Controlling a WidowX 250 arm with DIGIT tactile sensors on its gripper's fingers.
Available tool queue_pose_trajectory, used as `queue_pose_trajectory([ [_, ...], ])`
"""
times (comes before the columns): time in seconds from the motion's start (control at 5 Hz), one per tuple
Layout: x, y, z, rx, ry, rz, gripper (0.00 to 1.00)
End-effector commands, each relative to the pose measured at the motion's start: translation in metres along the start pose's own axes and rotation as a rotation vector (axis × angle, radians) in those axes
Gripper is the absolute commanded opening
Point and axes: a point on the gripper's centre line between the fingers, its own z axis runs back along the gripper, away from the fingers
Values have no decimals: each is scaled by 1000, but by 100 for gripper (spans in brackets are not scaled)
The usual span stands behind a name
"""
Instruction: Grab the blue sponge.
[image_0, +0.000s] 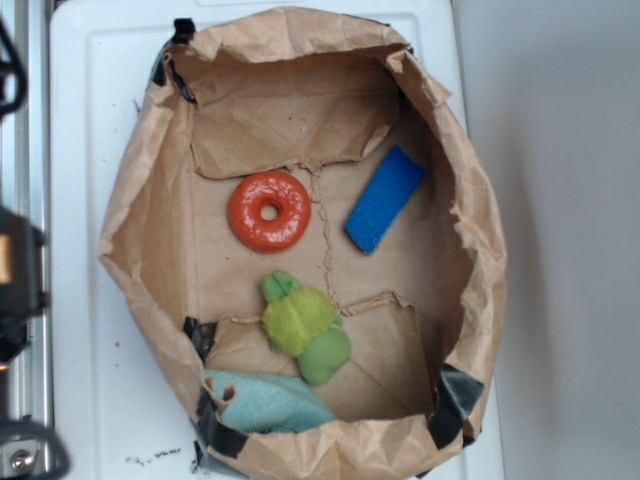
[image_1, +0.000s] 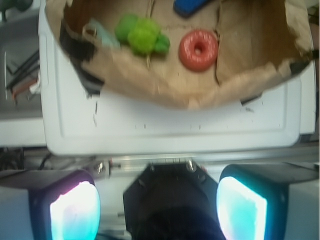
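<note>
The blue sponge (image_0: 385, 198) lies flat and tilted on the floor of the brown paper bag (image_0: 470, 200), right of the orange ring (image_0: 268, 210). In the wrist view only one end of the sponge (image_1: 191, 5) shows at the top edge. My gripper (image_1: 157, 210) is open and empty, its two pale fingers (image_1: 75, 212) wide apart at the bottom of the wrist view. It is outside the bag, over the robot's base, far from the sponge. The gripper is not seen in the exterior view.
A green plush toy (image_0: 303, 325) lies in the bag's middle front and a pale teal cloth (image_0: 262, 402) at its front left. The bag's crumpled walls stand up all around. The bag sits on a white tray (image_0: 90, 180). The arm's dark base (image_0: 18, 270) is at left.
</note>
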Motion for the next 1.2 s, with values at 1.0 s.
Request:
queue_pose_trajectory([
  [1.0,131,19,-95,-22,-109,175,100],
])
